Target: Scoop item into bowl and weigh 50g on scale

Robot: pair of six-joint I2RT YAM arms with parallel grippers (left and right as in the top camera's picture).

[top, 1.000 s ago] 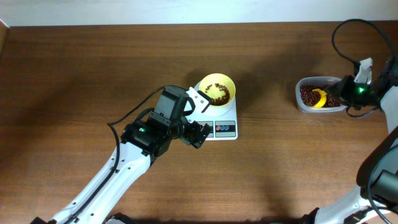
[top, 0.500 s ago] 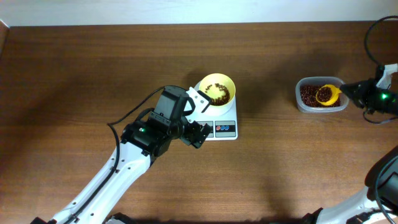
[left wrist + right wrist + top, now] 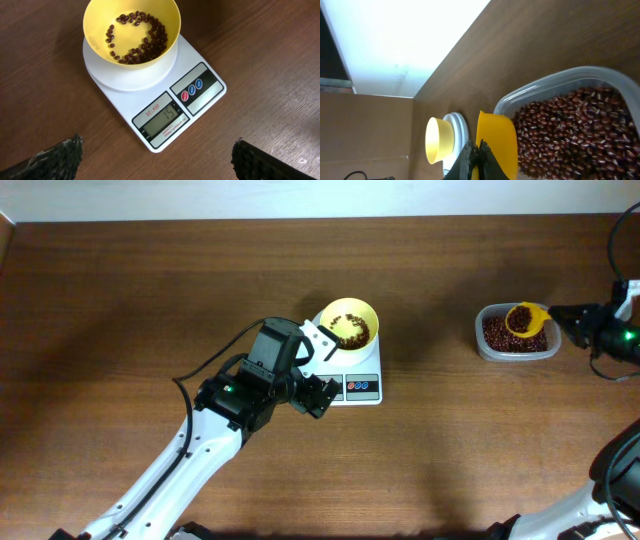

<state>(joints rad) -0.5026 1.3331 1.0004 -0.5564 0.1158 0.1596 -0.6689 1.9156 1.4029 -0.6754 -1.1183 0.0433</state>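
The white scale (image 3: 352,383) lies near the middle of the brown table (image 3: 140,280), and the pale-yellow bowl (image 3: 349,326) stands on its round platform at the scale's 12 o'clock end. The grey display (image 3: 162,121) and the red and blue buttons (image 3: 191,89) are at the 6 o'clock end. A thin scatter of reddish-brown beans (image 3: 141,44) lies inside the bowl, mostly along one side of its floor, and the display shows 15. The left hand (image 3: 320,368) hangs at the scale's 9 o'clock edge with its fingers spread wide and nothing between them. In the left wrist view the two dark fingertips sit at the lower corners, one on each side of the scale, and touch neither it nor the bowl. Well apart from the scale, toward 3 o'clock on the table, stands the clear rectangular tub (image 3: 490,352), which holds a deep bed of the same beans. The yellow scoop (image 3: 524,318) is over the tub's 1 o'clock corner, with its cup just above the rim. The cup carries beans. The right hand (image 3: 562,314) is at 3 o'clock of the scoop, clamped tight on its handle; the right wrist view shows the dark fingers pinched together on the yellow plastic, with the bowl far beyond.
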